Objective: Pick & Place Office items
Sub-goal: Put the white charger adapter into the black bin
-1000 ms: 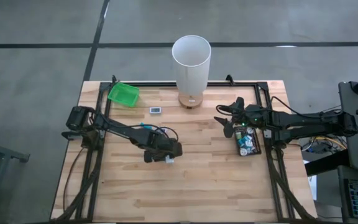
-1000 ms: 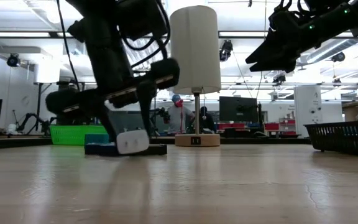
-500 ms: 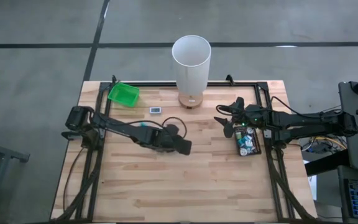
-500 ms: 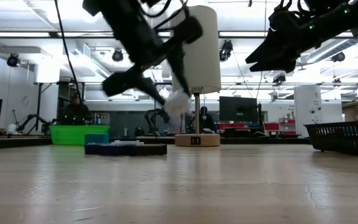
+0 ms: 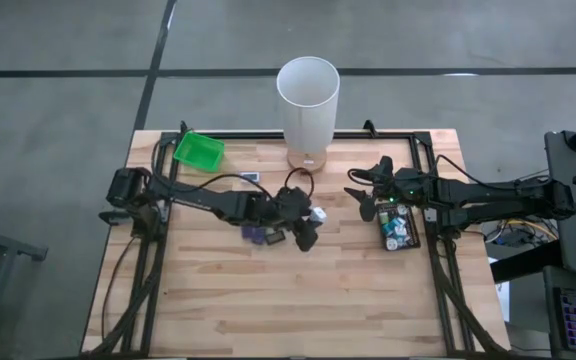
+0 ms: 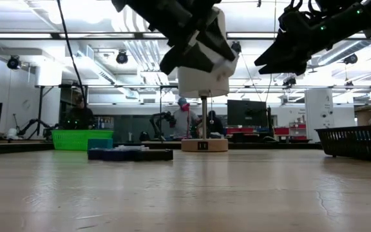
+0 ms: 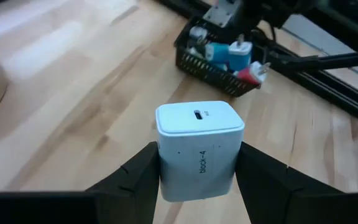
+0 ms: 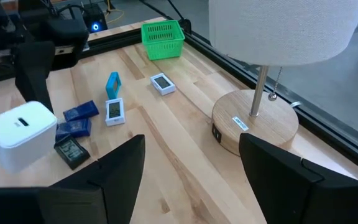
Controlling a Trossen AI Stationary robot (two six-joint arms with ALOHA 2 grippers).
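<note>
My left gripper (image 5: 310, 222) is shut on a white charger block (image 7: 199, 149) marked "block-4" and hangs above the table's middle, left of the black tray (image 5: 400, 228). In the right wrist view the block (image 8: 18, 134) shows high above several small pieces lying flat on the wood: dark blue rectangles (image 8: 79, 112), a teal bit (image 8: 112, 85), and white pieces with a screen (image 8: 114, 110). My right gripper (image 5: 363, 200) is open and hovers at the tray's left end. The tray holds white, blue and red pieces (image 7: 232, 53). My left gripper pinches the white block between its two fingers (image 7: 135, 177), on two opposite side faces (image 7: 166, 168) of its back half. The face with the port (image 7: 199, 115) points away from the gripper. The fingers come slanting from the table's left. The block is lifted clear of the table.
A tall white lamp (image 5: 308, 100) stands on a round wooden base (image 8: 253, 124) at the far middle. A green tray (image 5: 199, 151) sits at the far left corner, with a small white piece (image 5: 249, 177) near it. Black frame rails (image 5: 438, 270) run along the table's sides.
My left gripper has lifted the white block off the table and carried it up and toward the table's right, nearer the black tray. The dark blue pieces it stood over now show on the wood. My right arm has kept still.
</note>
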